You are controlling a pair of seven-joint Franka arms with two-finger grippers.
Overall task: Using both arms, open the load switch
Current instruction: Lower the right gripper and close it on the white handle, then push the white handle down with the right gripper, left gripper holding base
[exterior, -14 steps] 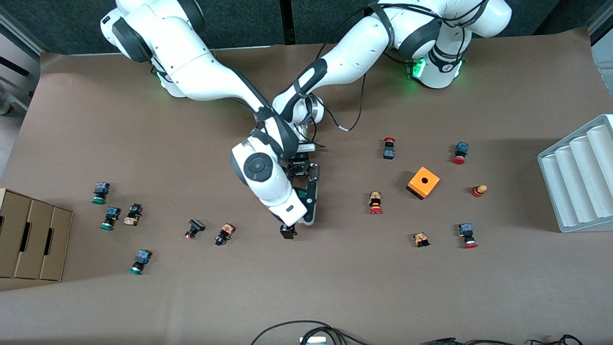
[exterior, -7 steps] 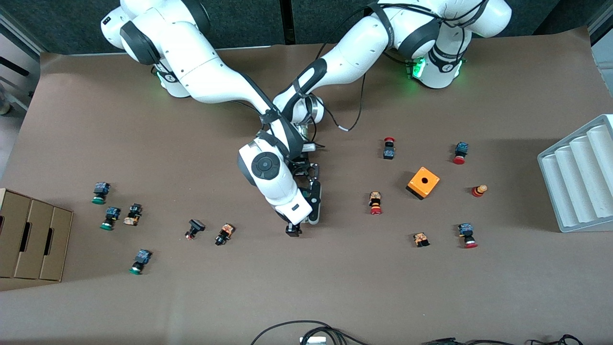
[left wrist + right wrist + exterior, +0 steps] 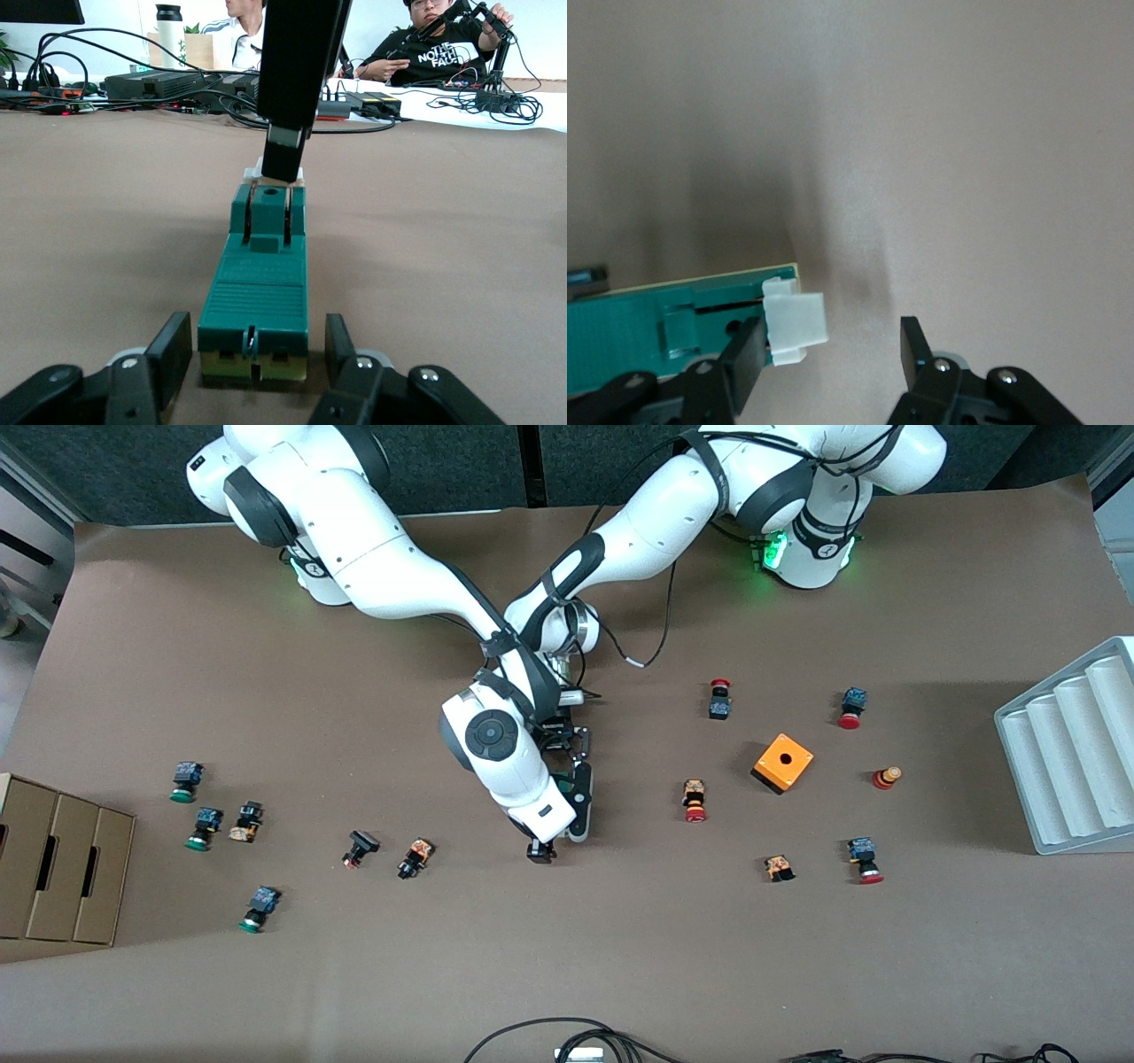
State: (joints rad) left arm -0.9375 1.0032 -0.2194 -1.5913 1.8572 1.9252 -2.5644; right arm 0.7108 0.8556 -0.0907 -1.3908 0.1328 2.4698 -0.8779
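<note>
load switch (image 3: 255,297) lay mid-bench, long axis toward front camera | left gripper (image 3: 257,367) straddled its base-side end | right gripper (image 3: 828,359) over camera-side end, fingers spread around white tab (image 3: 796,323), not yet gripping

A robotics lab: two white Franka arms (image 3: 416,593) on a brown-covered counter (image 3: 620,957), seated operators (image 3: 434,44) among cables (image 3: 71,53) and electronics.

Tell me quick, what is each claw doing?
Left claw: part open around the load switch.
Right claw: open around the white tab.
</note>
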